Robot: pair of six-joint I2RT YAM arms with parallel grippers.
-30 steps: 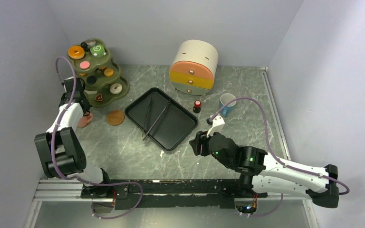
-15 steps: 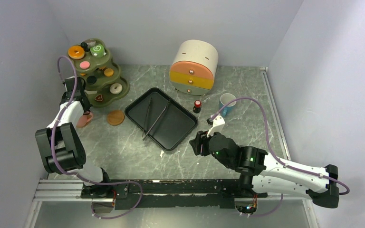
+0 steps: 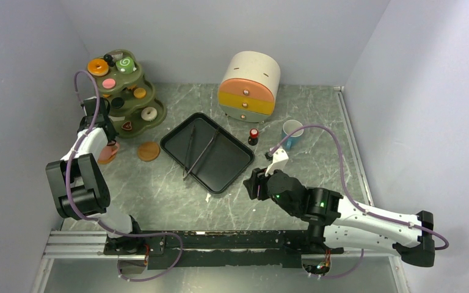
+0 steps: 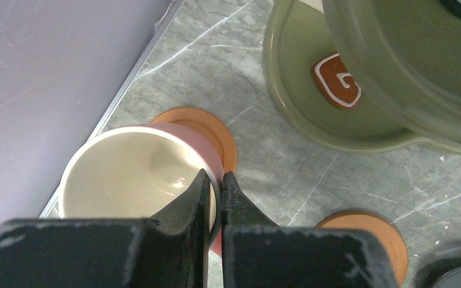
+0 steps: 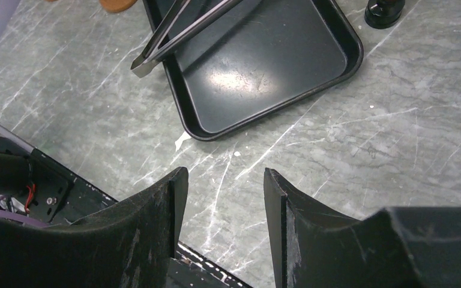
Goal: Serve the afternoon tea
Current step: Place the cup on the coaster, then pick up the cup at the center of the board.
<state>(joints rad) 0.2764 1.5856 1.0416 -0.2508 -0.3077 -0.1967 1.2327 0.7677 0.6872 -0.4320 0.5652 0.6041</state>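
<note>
At the left edge of the counter, just in front of the olive-green tiered stand (image 4: 300,120), the left gripper (image 4: 215,180) is pinching the wall of the pink cup (image 4: 132,174). One finger is sitting inside the rim and the other outside, the jaws drawn almost together with only the cup wall between them. The cup is standing upright over an orange saucer (image 4: 210,129), whose far part is showing beyond it; whether it is resting on the saucer or hanging just above cannot be told. A second orange saucer (image 4: 366,237) is lying bare between this cup and the black tray (image 5: 264,78), across which a pair of tongs (image 5: 177,24) is lying. The blue cup (image 3: 291,131) is standing toward the far right corner, beside the drawer unit (image 3: 249,85). The right gripper (image 5: 224,177) is hanging toward the near edge, just off the tray's near corner, jaws parted wide and holding nothing. The step in hand appears to be the seating of the pink cup on its saucer. The next move is probably calling for a gentle release and a straight upward withdrawal, so that the inner finger is not dragging the rim and tipping the cup. The blue cup and the bare saucer are awaiting pairing.
</note>
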